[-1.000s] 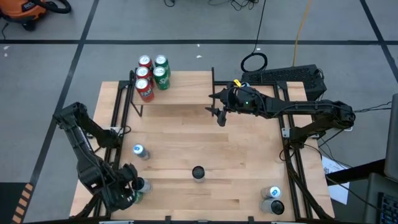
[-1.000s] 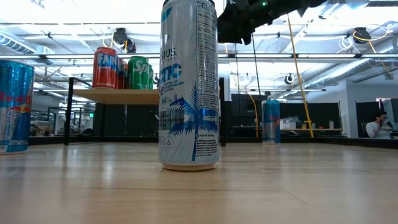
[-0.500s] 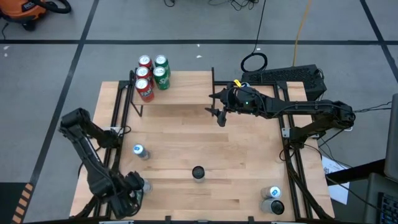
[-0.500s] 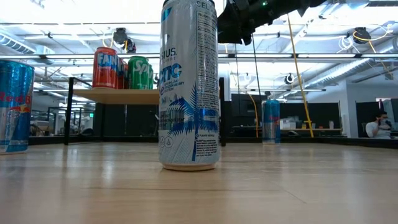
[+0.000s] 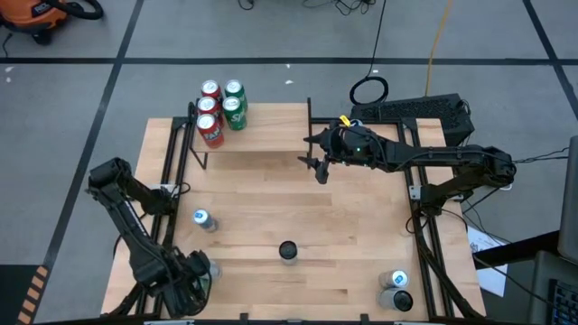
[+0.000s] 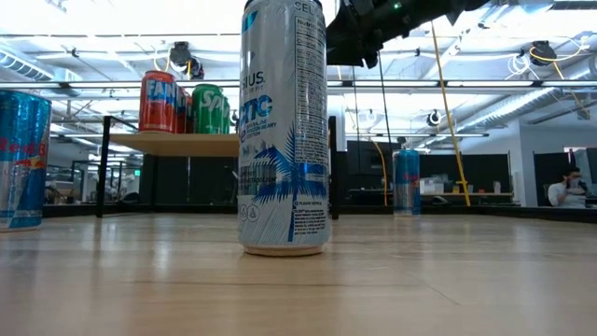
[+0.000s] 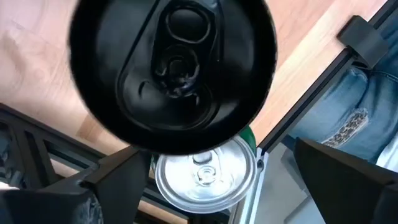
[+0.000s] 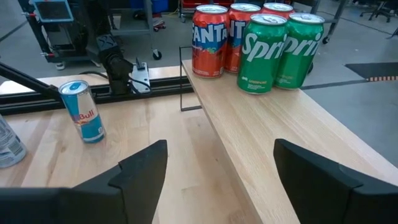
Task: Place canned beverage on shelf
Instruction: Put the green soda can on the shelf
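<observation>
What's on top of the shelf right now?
The shelf holds five upright cans: three Fanta cans and two Sprite cans.

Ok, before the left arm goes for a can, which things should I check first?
1. Left gripper open wide enough: ok.
2. Black-topped can upright below the wrist camera: ok.
3. Silver-topped can well clear of it: not ok, they stand close together.
4. Bare board free on the shelf: ok, the five cans crowd one end.
5. Right gripper, by the shelf's other end, out of the way: ok.
</observation>
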